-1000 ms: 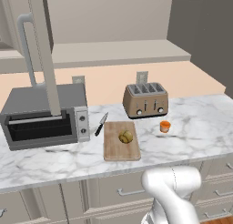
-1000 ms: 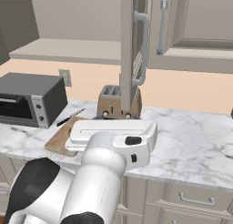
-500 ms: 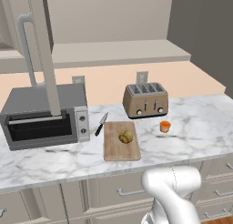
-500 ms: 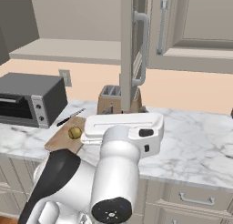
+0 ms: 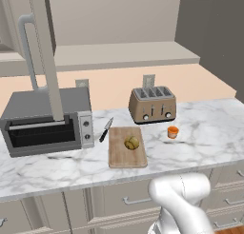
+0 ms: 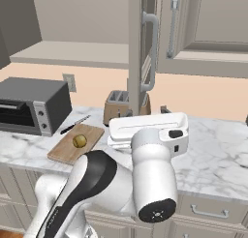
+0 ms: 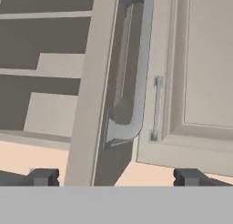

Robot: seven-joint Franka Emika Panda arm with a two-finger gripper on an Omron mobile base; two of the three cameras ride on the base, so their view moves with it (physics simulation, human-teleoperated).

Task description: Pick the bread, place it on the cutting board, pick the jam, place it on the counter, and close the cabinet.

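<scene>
The cabinet (image 6: 138, 48) door stands open, edge-on above the counter (image 5: 200, 128); the cutting board (image 5: 125, 154) carries the bread (image 5: 131, 142), the jam (image 5: 172, 131) sits right of it, and the gripper (image 7: 116, 176) is spread apart facing the door's handle (image 7: 132, 82)

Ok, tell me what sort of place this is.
A home kitchen, rendered in simulation: a marble counter carrying a toaster and a toaster oven, with panelled wall cabinets above and drawers below.
</scene>
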